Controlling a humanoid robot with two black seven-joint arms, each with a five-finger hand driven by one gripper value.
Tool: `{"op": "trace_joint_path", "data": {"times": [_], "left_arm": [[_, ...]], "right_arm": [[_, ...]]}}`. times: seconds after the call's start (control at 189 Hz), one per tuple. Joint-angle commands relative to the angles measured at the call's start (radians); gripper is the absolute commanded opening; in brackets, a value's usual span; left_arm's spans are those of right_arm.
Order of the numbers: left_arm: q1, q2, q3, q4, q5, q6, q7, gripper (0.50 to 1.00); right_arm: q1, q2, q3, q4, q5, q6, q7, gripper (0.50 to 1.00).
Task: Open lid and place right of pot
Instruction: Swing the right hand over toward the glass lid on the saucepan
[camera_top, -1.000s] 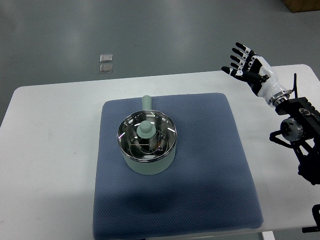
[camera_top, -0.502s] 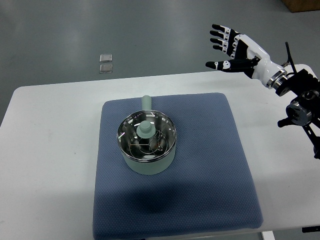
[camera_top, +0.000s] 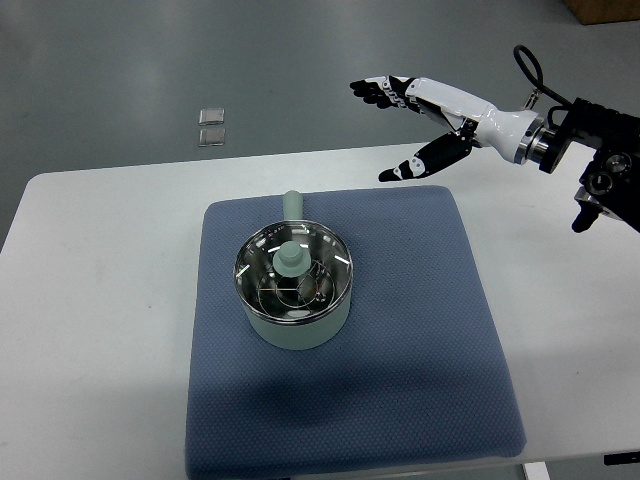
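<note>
Lid (camera_top: 293, 271): glass, steel-rimmed, seated on the pot (camera_top: 297, 322); green knob (camera_top: 291, 259) at its centre, untouched.
Pot: pale green, sits left of centre on the blue mat (camera_top: 420, 330); its handle (camera_top: 293, 203) points to the far side.
Mat: lies on the white desk (camera_top: 100, 300); the stretch right of the pot is bare, and I judge that to be the landing place for the lid.
Right hand (camera_top: 415, 125): arm enters from the right edge. Fingers stretched out and spread, thumb apart below them, nothing in it. It hangs at the far right of the mat, well apart from the lid.
Left hand: not in view.
Progress: nothing done as far as I can see. Lid on, hand not at the knob.
Left to do: bring the hand over the knob, close on it, lift, carry right, set down on the mat.
Hard to make out: pot contents. Through the glass I see only glints and wire-like reflections; cannot say what is inside.
Cut off: right arm beyond the wrist leaves the picture; near edge of the desk cropped.
Background: two small square items (camera_top: 211, 126) on the floor beyond the desk, unidentified.
</note>
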Motion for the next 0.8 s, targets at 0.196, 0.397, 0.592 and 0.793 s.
{"op": "trace_joint_path", "data": {"times": [0.196, 0.397, 0.592, 0.793], "left_arm": [[0.0, 0.0, 0.0, 0.0, 0.0, 0.0, 0.0, 1.0], [0.0, 0.0, 0.0, 0.0, 0.001, 0.0, 0.0, 1.0], [0.0, 0.0, 0.0, 0.0, 0.0, 0.0, 0.0, 1.0], [0.0, 0.0, 0.0, 0.0, 0.0, 0.0, 0.0, 1.0]], "right_arm": [[0.157, -0.014, -0.173, 0.002, -0.072, 0.0, 0.004, 0.944], [0.292, -0.011, -0.293, 0.013, -0.083, 0.0, 0.006, 0.942], [0.386, -0.002, -0.385, 0.016, -0.095, -0.001, 0.007, 0.94], [0.453, 0.006, -0.486, 0.04, -0.144, -0.001, 0.012, 0.942]]}}
